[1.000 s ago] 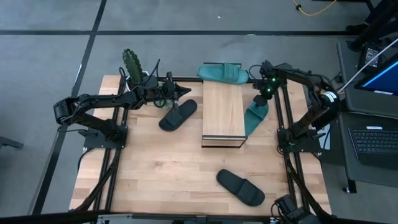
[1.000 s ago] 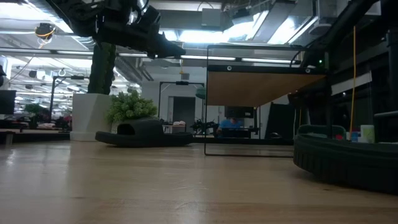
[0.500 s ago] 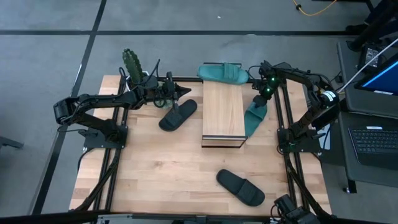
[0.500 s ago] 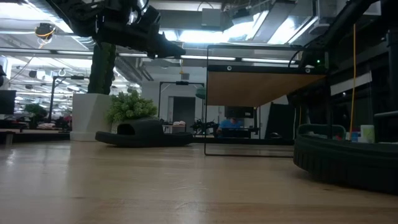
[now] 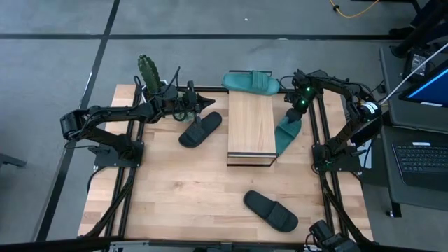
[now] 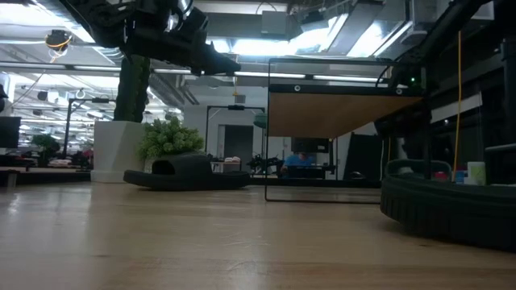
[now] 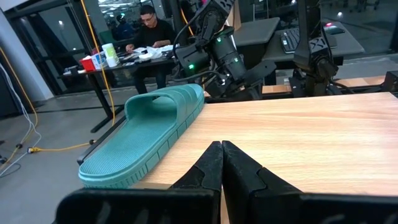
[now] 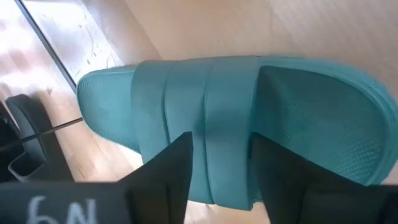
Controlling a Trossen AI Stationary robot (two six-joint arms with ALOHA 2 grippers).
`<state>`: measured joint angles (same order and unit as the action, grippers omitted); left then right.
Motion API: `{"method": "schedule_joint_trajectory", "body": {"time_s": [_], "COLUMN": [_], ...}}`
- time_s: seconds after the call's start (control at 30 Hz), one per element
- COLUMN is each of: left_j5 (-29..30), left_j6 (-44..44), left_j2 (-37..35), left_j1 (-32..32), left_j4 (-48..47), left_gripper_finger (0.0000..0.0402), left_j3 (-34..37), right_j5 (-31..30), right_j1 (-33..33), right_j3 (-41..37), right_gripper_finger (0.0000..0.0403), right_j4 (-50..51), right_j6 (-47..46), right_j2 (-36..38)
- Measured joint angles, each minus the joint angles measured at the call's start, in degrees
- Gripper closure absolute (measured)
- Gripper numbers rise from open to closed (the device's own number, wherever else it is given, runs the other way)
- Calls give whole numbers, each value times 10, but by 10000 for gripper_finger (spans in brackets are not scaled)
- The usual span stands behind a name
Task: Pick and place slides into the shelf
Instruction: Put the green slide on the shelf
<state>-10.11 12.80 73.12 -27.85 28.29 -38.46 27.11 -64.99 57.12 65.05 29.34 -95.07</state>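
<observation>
From the high view I see the shelf [image 5: 250,127], a light wood plank top on a thin black frame, at the upper middle of the butcher-block table [image 5: 196,189]; one teal slide [image 5: 251,82] lies across the far end of the shelf's top, and a second teal slide [image 5: 286,131] sits tilted against the shelf's right side with my right gripper [image 5: 295,112] on its upper end. A black slide [image 5: 200,129] lies left of the shelf below my left gripper [image 5: 204,103], and another black slide [image 5: 271,211] rests alone at the lower middle, well apart from the rest. A small cactus [image 5: 148,70] stands at the upper left corner. In the low view the shelf [image 6: 339,97] shows its wood underside at centre right, a black slide [image 6: 187,172] lies flat at left of centre, and the other black slide [image 6: 447,205] fills the right edge. My left wrist view shows the left gripper's fingers [image 7: 211,171] pressed together with nothing between them, over the shelf top, with a ribbed teal slide [image 7: 146,134] beyond and a person seated at a desk in the room behind. My right wrist view shows the right fingers [image 8: 165,171] apart over the wide ribbed strap of the teal slide [image 8: 298,106]
</observation>
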Motion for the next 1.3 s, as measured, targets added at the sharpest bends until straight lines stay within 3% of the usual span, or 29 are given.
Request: {"method": "schedule_joint_trajectory", "body": {"time_s": [0.3,0.53,0.8,0.97,1.3], "left_j5": [0,0,0,0,0], "left_j6": [13,13,13,13,12], "left_j2": [0,0,0,0,0], "left_j1": [0,0,0,0,0], "left_j4": [0,-3,-5,-5,-5], "left_gripper_finger": [401,401,401,401,401], "left_j3": [0,0,0,0,0], "right_j5": [1,1,1,5,6], "right_j1": [0,0,0,8,11], "right_j3": [0,0,0,0,0], "right_gripper_finger": [384,397,395,358,274], "right_j4": [21,28,27,-12,-14], "right_j6": [27,29,23,-63,-67], "right_j2": [0,0,0,0,0]}}
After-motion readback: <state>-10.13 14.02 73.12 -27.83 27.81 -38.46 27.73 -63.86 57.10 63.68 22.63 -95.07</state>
